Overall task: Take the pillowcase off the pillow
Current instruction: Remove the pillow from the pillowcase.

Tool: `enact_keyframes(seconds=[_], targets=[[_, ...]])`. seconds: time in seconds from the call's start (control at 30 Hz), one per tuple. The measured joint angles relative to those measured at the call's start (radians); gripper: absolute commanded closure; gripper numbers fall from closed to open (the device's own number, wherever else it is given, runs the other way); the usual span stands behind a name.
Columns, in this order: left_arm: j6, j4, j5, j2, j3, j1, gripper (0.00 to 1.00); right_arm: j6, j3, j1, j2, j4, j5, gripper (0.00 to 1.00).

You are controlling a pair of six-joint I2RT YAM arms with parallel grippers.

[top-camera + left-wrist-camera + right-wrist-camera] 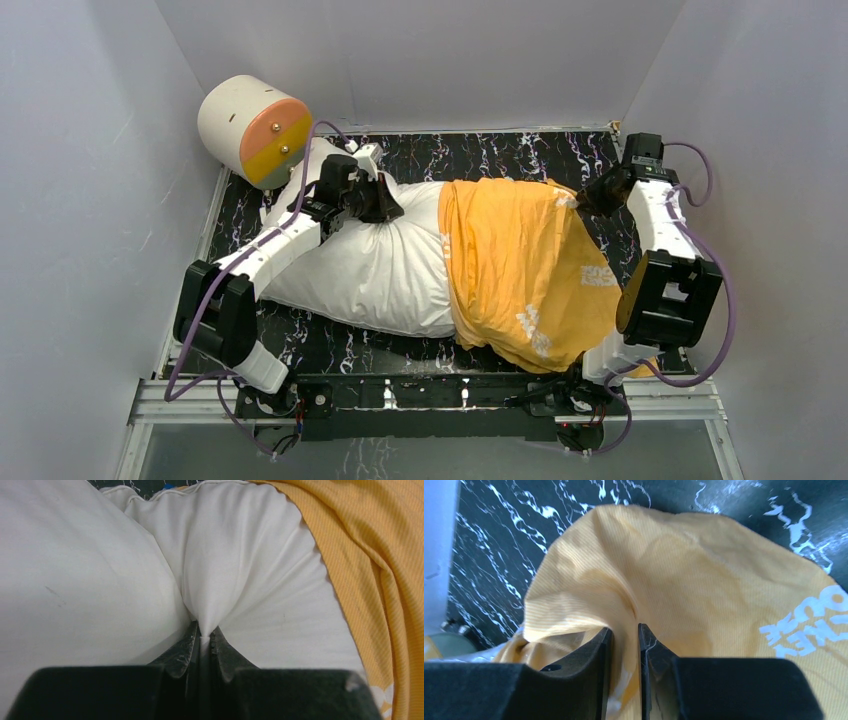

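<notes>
heads up, left gripper (204, 632) pinches the pillow (240, 555) but right gripper (624, 630) sits slightly apart round the pillowcase (704, 580), grip unclear, so fabric could slip free

white lettering (806, 625) on the orange pillowcase (674, 570), seemingly mirrored, too distorted to read.

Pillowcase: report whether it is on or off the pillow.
Partly on. The pillowcase covers the right half of the pillow; its white left half lies bare.
</notes>
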Motion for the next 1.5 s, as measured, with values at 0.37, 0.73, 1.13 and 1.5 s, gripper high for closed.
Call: enact_keyframes(seconds=[0.37, 0.73, 1.13, 1.5], targets=[[-0.015, 0.008, -0.005, -0.002, -0.006, 0.002, 1.00, 0.027, -0.082, -0.009, -0.064, 0.066, -0.005, 1.00], [-0.073, 0.018, -0.035, -0.023, -0.035, 0.016, 1.00, -0.011, -0.044, -0.004, -0.242, -0.011, 0.341, 1.00], [-0.180, 0.023, -0.090, -0.145, -0.146, 0.042, 1.00, -0.071, 0.100, 0.006, -0.158, -0.069, 0.319, 1.00], [-0.306, -0.098, -0.250, -0.435, -0.307, -0.027, 1.00, -0.129, 0.460, 0.257, 0.204, -0.113, 0.199, 1.00]])
